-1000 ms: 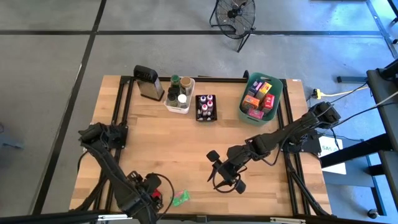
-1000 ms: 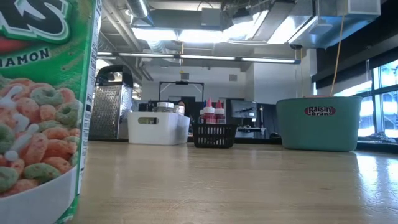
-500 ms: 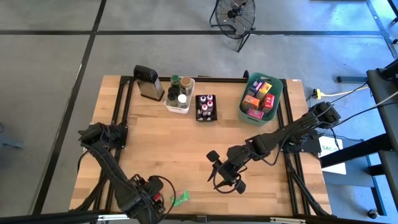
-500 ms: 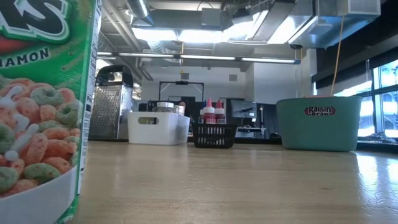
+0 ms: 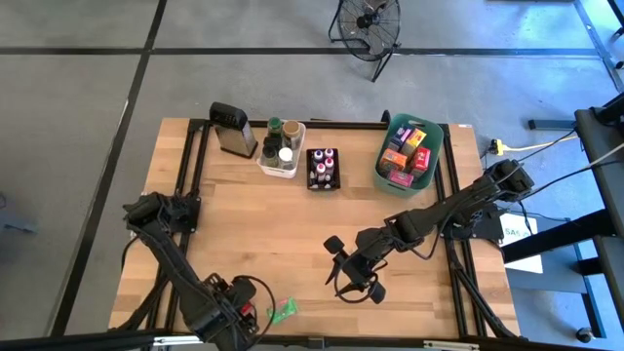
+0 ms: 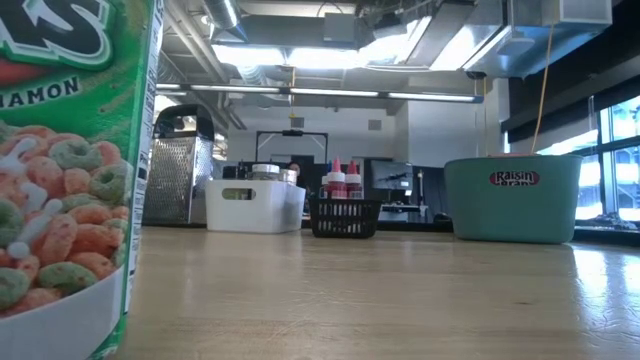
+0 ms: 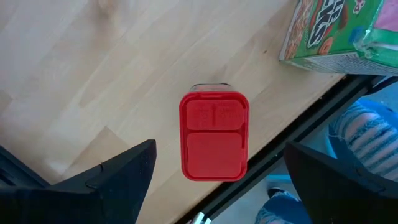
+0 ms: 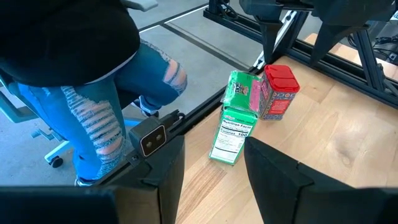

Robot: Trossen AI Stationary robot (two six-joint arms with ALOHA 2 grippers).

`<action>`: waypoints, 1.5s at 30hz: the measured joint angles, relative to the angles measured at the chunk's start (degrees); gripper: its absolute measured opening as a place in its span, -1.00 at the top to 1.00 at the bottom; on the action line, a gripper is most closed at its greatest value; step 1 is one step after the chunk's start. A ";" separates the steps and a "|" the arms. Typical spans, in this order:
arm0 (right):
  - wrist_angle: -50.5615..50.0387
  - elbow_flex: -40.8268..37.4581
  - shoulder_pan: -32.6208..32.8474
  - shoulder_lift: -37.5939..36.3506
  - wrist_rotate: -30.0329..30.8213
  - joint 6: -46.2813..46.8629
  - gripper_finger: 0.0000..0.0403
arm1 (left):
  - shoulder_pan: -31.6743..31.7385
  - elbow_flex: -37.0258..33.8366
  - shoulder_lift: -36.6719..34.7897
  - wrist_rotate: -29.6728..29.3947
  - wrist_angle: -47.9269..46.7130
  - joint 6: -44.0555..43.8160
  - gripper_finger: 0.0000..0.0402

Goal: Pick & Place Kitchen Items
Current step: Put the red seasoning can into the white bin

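Left gripper (image 7: 214, 180) wide open, hangs right above red-lidded jar (image 7: 214, 135). Jar stands on desk (image 7: 93, 81) near edge, green cereal box (image 7: 326, 31) just beside. Jar looks stiff, light, smooth; grab sides under lid. Right gripper (image 8: 214, 168) part open, empty. Only left gripper moved slightly since earlier frame.

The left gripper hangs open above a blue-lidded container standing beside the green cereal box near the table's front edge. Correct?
Not quite: the lid is red, not blue. The left wrist view shows the red-lidded container below the open left gripper, with the green cereal box beside it.
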 joint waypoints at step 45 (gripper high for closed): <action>-0.24 0.00 0.00 0.00 -0.02 -0.02 0.17 | -0.66 -11.41 1.16 1.13 11.14 3.53 -0.73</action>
